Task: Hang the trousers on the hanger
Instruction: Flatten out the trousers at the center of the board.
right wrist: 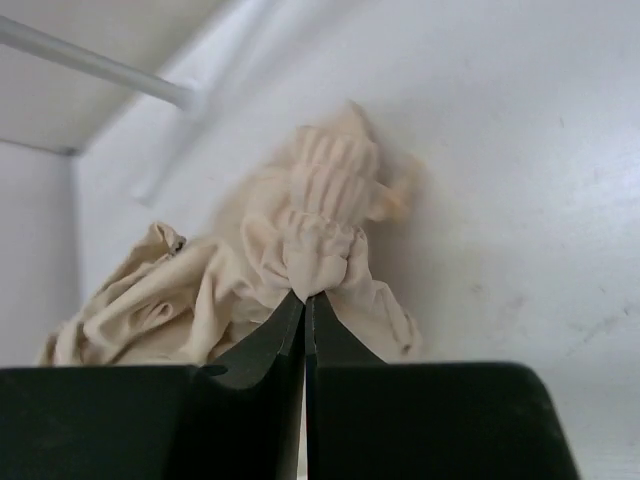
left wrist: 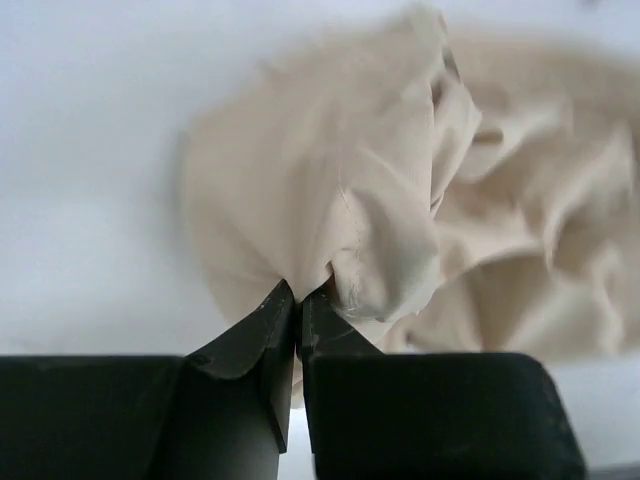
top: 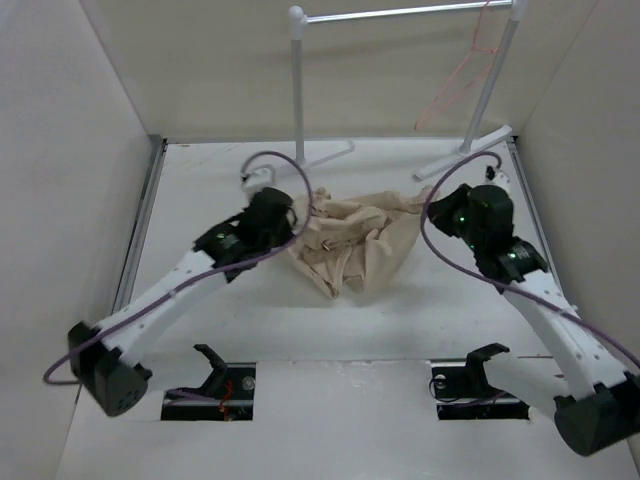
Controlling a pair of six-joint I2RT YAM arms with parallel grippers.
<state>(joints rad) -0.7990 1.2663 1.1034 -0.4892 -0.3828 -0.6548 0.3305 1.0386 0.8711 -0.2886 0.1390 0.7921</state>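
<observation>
The beige trousers (top: pixel 355 240) hang crumpled between my grippers above the middle of the table. My left gripper (top: pixel 298 212) is shut on a fold of cloth at their left edge; in the left wrist view (left wrist: pixel 298 290) the trousers (left wrist: pixel 400 200) bunch out from between the closed tips. My right gripper (top: pixel 440 205) is shut on the gathered waistband at their right end, seen in the right wrist view (right wrist: pixel 305 295) with the trousers (right wrist: pixel 300 240) puckered at the tips. The pink wire hanger (top: pixel 462 75) hangs from the rack bar at the back right.
A white tubular garment rack (top: pixel 298 70) with a silver bar (top: pixel 400 12) stands at the back; its feet (top: pixel 465 155) rest on the table behind the trousers. White walls enclose the table on the left, right and back. Two black cradles (top: pixel 215 365) sit at the near edge.
</observation>
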